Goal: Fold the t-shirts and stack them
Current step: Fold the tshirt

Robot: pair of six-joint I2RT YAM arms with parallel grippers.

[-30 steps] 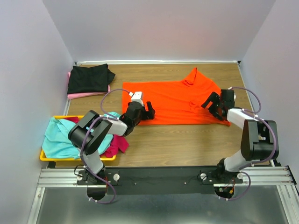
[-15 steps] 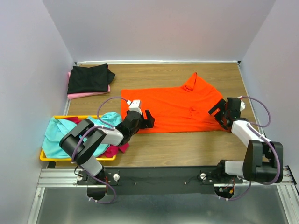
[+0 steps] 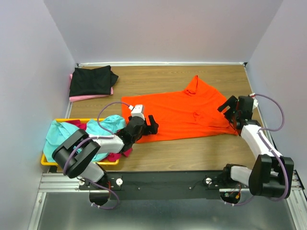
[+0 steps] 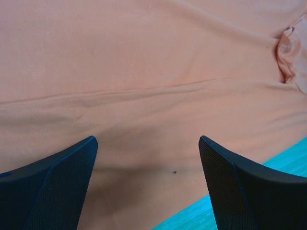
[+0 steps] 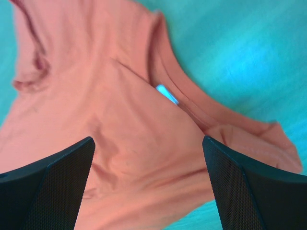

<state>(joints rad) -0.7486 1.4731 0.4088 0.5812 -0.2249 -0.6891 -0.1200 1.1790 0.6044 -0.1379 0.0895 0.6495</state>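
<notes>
Over the orange shirt (image 3: 180,111), the left hand (image 3: 153,123) is gaping wide at seven o'clock, the right hand (image 3: 230,112) likewise at three.

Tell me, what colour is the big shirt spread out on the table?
The shirt is bright orange; the top external view shows it best.

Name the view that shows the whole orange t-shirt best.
Top external: the orange t-shirt lies spread on the table with nearly its full outline visible. Left wrist shows only a stretch of plain cloth; right wrist shows the neckline area, slightly blurred.
</notes>
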